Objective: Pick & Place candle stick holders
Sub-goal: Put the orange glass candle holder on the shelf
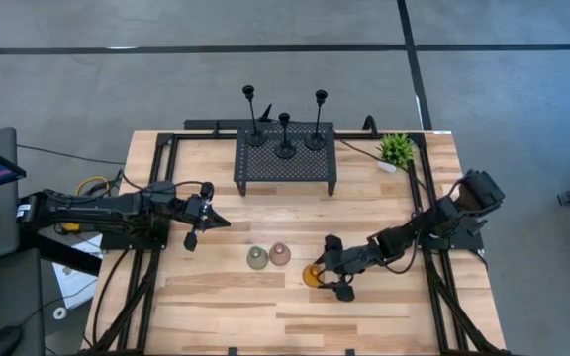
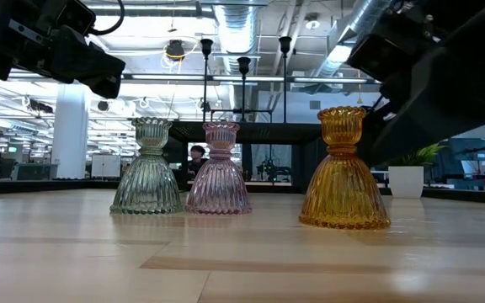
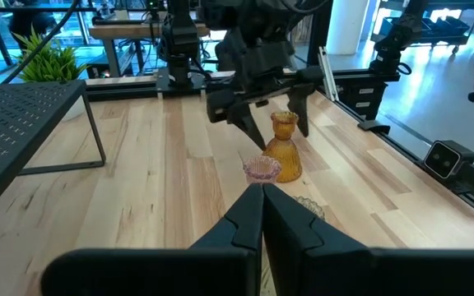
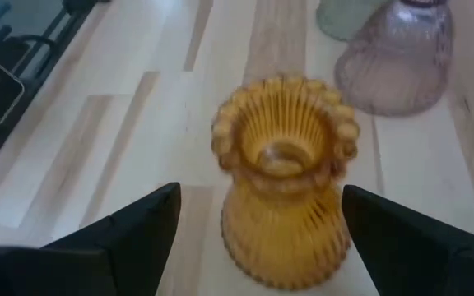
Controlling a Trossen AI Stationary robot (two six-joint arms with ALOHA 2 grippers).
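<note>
Amber holder stands upright at lower centre of the high view, axis vertical, cup upward. Right gripper straddles it, fingers wide apart, not gripping. Left gripper, mid-left, closed and empty.

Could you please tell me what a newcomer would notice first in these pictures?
Probably the ribbed amber glass candle holder standing near the table's front, framed by the right hand, whose open fingers flank it without touching. Beside it stand a pink ribbed glass holder and a green one. Three tall black thin-stemmed holders stand on the black perforated metal rack at the back; the left hand hovers shut.
</note>
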